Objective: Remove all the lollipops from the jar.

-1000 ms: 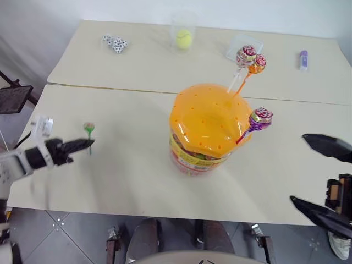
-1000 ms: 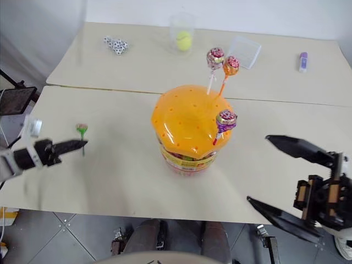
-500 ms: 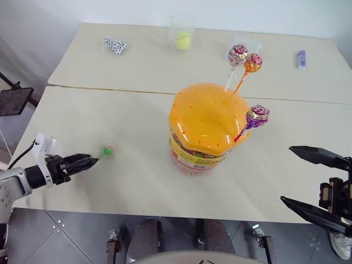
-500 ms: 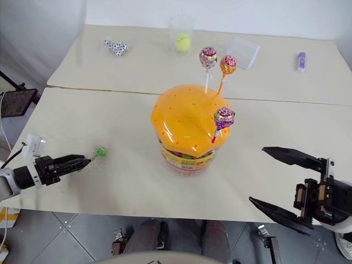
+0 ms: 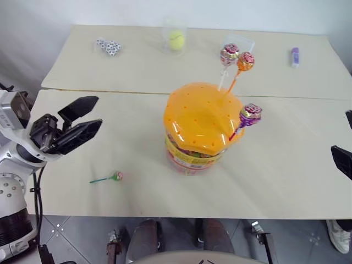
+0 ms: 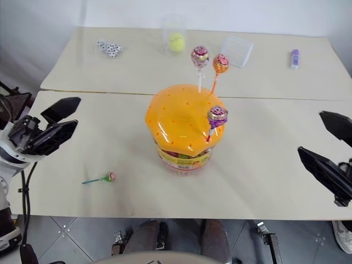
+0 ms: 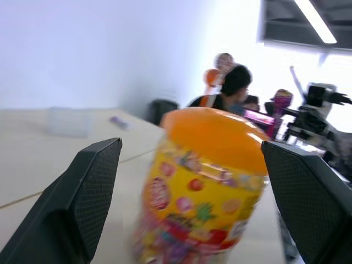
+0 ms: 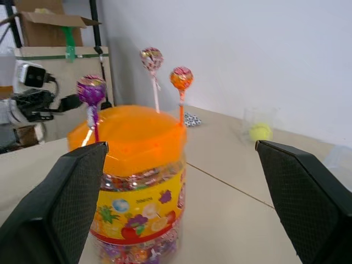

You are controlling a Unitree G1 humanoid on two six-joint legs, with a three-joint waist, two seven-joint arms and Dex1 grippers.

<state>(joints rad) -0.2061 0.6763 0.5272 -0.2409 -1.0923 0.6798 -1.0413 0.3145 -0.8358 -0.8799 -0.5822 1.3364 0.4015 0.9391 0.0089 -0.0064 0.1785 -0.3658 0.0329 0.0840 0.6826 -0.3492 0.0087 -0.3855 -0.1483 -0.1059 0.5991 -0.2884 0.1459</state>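
Both sets of fingers are spread wide with nothing in them. The left gripper (image 5: 77, 124) sits at the left edge of the head view, raised off the table (image 5: 286, 170) and aimed toward the middle. The right gripper (image 6: 330, 151) pokes in at the right edge, well clear of everything.

The jar (image 5: 199, 129) is dead centre of the frame, orange lid on. Three lollipops are planted in the lid: the white-stick lollipop (image 5: 229, 54) and the orange-stick lollipop (image 5: 245, 60) side by side at the back of the dome, and the purple lollipop (image 5: 251, 113) leaning out of its right edge. The green-stick lollipop (image 5: 116, 176) lies flat on the table at lower left, apart from the jar, so that one's done.

What I'd worry about:
- The two back sticks stand so close that a wide-open grab could catch both, or knock one while pulling the other.
- A sideways tug instead of pulling along the stick could drag or tip the jar, since nothing is bracing it.
- The purple one is tilted, so a straight-down approach might just shove it over.
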